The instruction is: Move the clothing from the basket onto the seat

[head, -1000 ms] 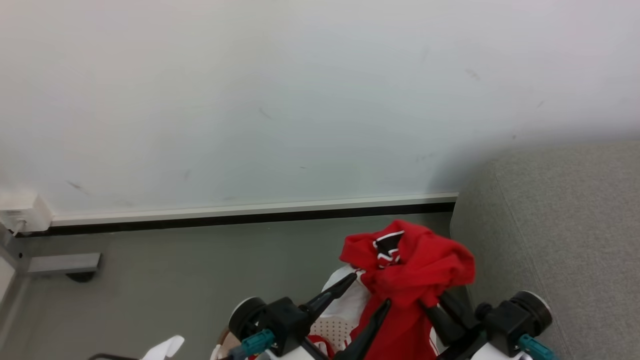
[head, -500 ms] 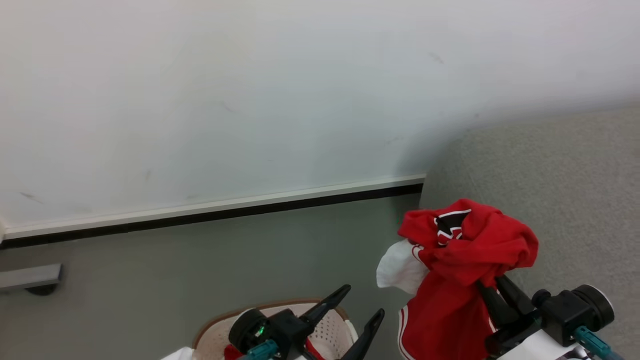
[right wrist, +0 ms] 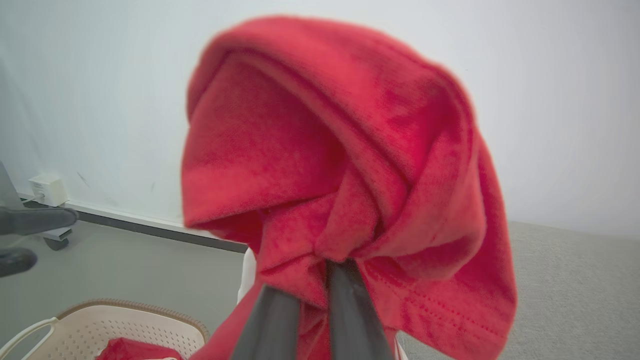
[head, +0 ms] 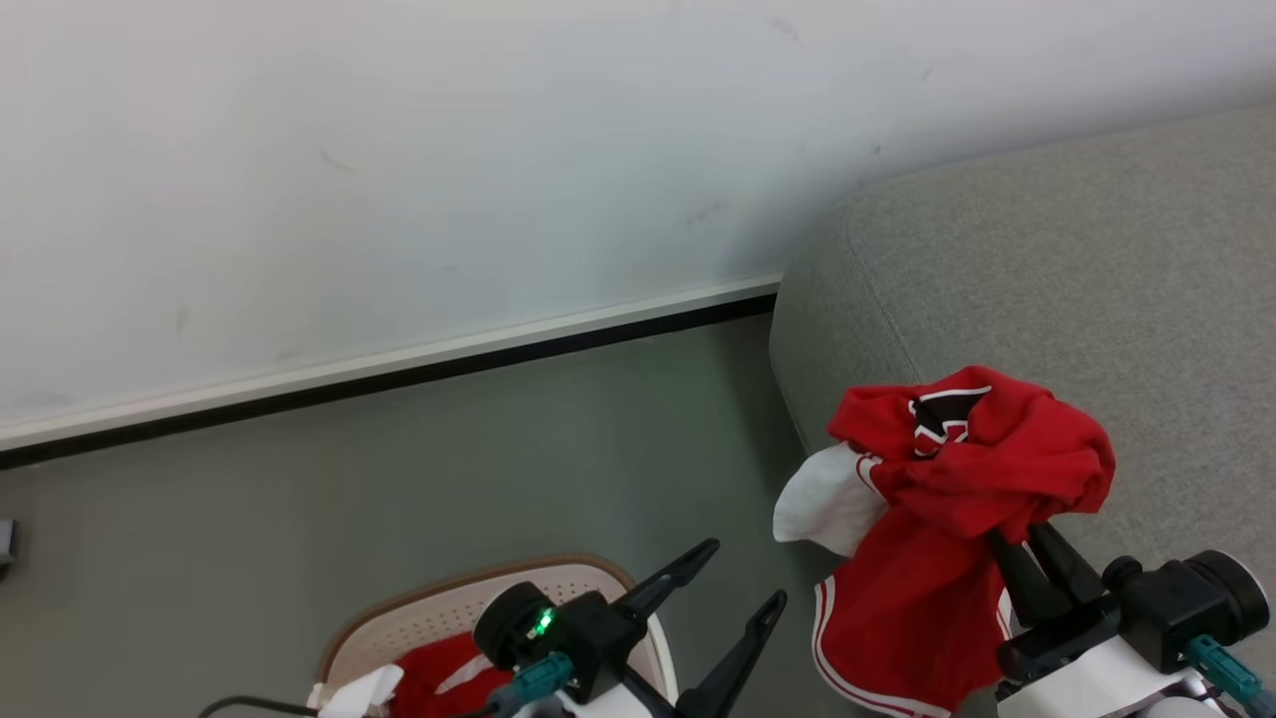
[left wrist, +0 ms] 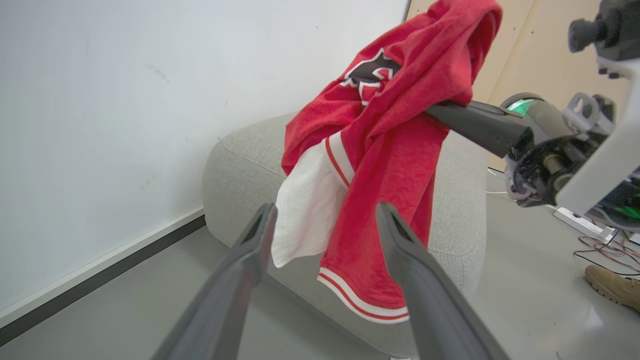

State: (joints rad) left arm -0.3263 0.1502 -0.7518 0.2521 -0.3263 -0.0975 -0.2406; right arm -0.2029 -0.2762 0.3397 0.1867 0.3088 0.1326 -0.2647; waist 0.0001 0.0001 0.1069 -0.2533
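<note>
One garment: clothing (head: 957,469), limp and light we judge, bunched in our clenched right pincer (head: 1017,543).
Left pincer (head: 746,570): released.
Grip: we favour gathered folds.

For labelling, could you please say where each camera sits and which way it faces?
Head view: on the head, facing down at sofa and floor; left end effector and right end effector show.
Left wrist view: left wrist, facing the hanging clothing; own open fingers show.
Right wrist view: right wrist, facing the wall; own fingers shut on clothing.
Shared: all three show clothing and sofa.
</note>
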